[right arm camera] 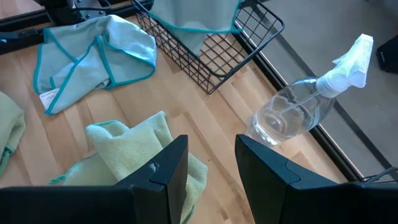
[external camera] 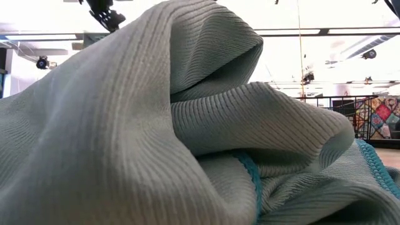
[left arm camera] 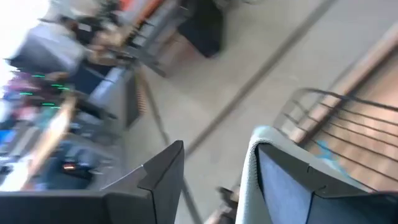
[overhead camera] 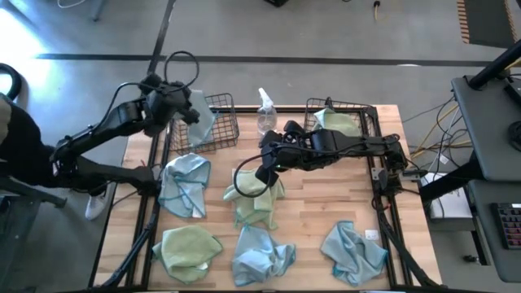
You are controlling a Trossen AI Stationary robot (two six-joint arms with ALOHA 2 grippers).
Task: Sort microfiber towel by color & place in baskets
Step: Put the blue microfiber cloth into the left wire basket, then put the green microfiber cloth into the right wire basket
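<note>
Your left gripper [overhead camera: 189,110] has its jaws open at a light blue towel [overhead camera: 201,116] that hangs over the left basket [overhead camera: 218,130], arm stretched from the table's left edge. Your right gripper [overhead camera: 265,173], jaws apart, hovers above a yellow-green towel [overhead camera: 254,198] mid-table, arm reaching in from the right. Another yellow-green towel [overhead camera: 339,122] fills the right basket [overhead camera: 368,114]. A spray bottle [overhead camera: 265,112] stands between the baskets on the wooden table [overhead camera: 317,212].

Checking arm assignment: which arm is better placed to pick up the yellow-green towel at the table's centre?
Right. The right gripper hovers open directly over the yellow-green towel; the left gripper is at the left basket.
</note>
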